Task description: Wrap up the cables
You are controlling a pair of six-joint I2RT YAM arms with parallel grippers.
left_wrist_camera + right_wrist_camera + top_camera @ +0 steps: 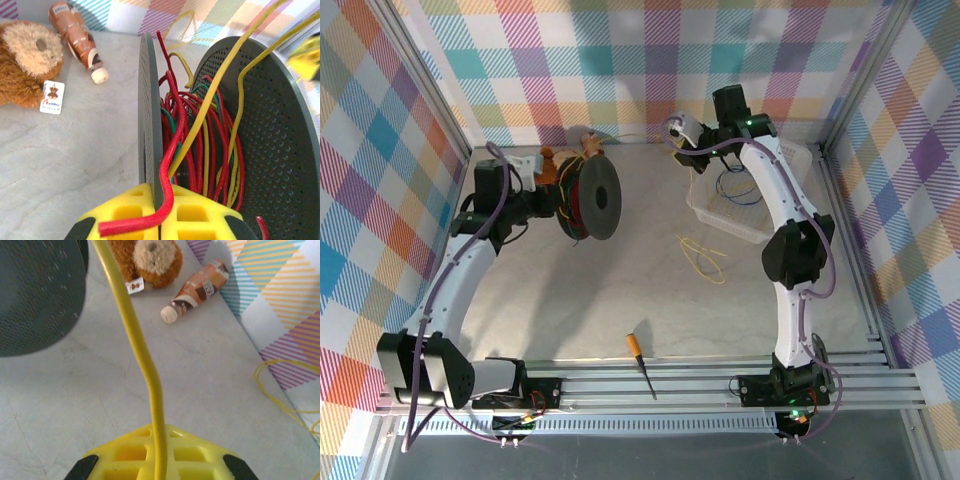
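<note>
Closest to the lens, the left gripper (pixel 161 195) has its jaws pressed together on the near flange edge of the reel (pixel 280 150), with the end of a red wire (pixel 172 150) bent over one pad. That hold appears meant to hold the reel up off the desk and steady it while wire is laid on. The right gripper (pixel 159 435) sits just as close to its own camera, jaws pinching a single yellow cable (pixel 134 340) that runs up and away towards the reel, so this arm reads as the feeding hand, there to hold the strand taut. The desk (pixel 570 300) carries everything else. Above it the dark grey reel hangs from the left gripper at the back left, with red, green and yellow turns already between its perforated flanges. A white tray (pixel 720 222) sits at the back right under the right arm, a thin blue wire (pixel 728 185) inside it. A teddy bear (pixel 25 60) and a brown bottle (pixel 77 37) lie behind the reel, out of the work. A screwdriver (pixel 642 365) lies near the front edge, well apart. The remaining cables (pixel 702 255), loose yellow loops, lie on the desk just beside the tray, likely waiting their turn
</note>
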